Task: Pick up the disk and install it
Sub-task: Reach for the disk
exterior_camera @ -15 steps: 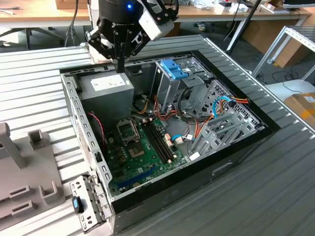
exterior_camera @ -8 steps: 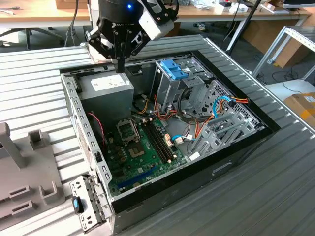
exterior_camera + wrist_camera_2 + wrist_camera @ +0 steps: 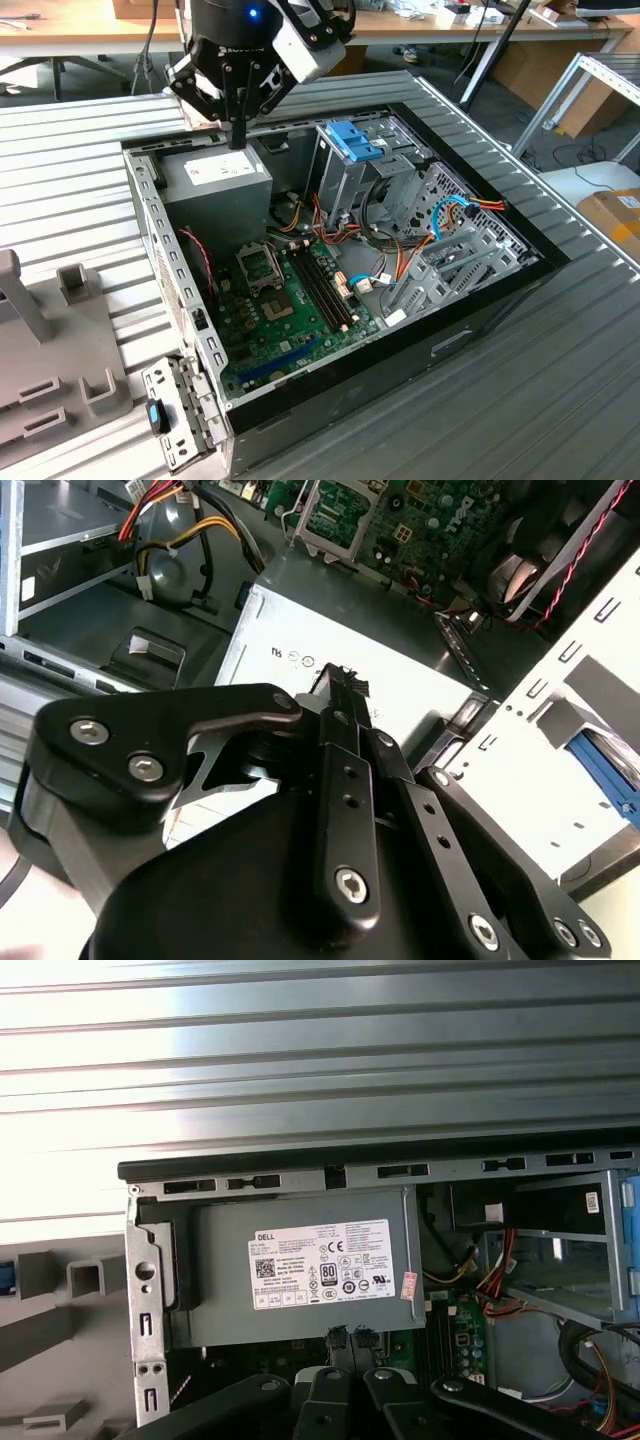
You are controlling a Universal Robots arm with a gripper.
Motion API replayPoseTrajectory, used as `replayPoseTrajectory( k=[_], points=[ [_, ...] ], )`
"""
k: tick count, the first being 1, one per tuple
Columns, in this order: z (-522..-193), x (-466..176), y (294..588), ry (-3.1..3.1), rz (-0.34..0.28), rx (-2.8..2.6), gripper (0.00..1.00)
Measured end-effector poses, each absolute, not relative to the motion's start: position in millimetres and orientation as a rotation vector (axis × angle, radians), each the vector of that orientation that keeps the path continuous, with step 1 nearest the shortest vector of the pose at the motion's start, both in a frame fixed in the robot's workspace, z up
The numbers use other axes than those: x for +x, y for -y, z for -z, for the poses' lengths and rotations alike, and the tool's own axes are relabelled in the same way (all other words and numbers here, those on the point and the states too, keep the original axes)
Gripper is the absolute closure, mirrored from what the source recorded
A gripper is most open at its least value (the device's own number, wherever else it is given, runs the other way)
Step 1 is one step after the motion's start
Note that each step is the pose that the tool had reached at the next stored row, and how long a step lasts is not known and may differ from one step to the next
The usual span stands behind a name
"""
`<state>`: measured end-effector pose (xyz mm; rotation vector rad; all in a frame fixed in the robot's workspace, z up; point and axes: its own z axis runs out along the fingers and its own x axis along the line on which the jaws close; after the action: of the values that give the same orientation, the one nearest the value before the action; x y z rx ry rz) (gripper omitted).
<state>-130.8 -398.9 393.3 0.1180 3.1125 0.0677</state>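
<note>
Your end effector (image 3: pixel 238 138) closed, empty, over grey box (image 3: pixel 215 190) | disk (image 3: pixel 355 140) likely rigid, weighty, shock-sensitive | grip its blue rail edges.

Bright light glares white off the ribbed table (image 3: pixel 300 1050) in the first wrist view; the case (image 3: pixel 146 1320) lies dimmer.

Matt black gripper (image 3: pixel 340 680), glossy ribbed-metal table (image 3: pixel 300 1050) (streaked with glare)
</note>
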Motion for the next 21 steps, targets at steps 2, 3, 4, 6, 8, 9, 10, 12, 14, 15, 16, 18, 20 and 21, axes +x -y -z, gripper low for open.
replayPoseTrajectory(
  k=[2, 3, 4, 6, 8, 9, 10, 12, 14, 15, 16, 18, 20, 21],
  points=[
    [-393.3, -132.3, 398.9, -3.112, -0.068, 0.118, 0.89],
    [-393.3, -132.9, 398.9, -3.113, -0.068, 0.118, 0.89],
    [-393.3, -133.8, 398.9, -3.112, -0.068, 0.118, 0.89],
    [-393.3, -137.0, 398.9, -3.112, -0.068, 0.118, 0.89],
    [-393.3, -140.4, 398.9, -3.113, -0.068, 0.118, 0.89],
    [-393.3, -141.0, 398.9, -3.113, -0.068, 0.118, 0.89],
    [-393.3, -141.7, 398.9, -3.113, -0.068, 0.118, 0.89],
    [-393.3, -143.3, 398.9, -3.113, -0.068, 0.118, 0.89],
    [-393.3, -145.8, 398.9, -3.112, -0.068, 0.118, 0.89],
    [-393.3, -146.6, 398.9, -3.113, -0.068, 0.118, 0.89],
    [-393.3, -147.6, 398.9, -3.113, -0.068, 0.118, 0.89],
    [-393.3, -153.2, 398.9, -3.112, -0.068, 0.118, 0.89],
    [-393.3, -158.0, 398.9, -3.112, -0.068, 0.118, 0.89],
    [-393.3, -160.1, 398.9, -3.112, -0.068, 0.118, 0.89]
  ],
)
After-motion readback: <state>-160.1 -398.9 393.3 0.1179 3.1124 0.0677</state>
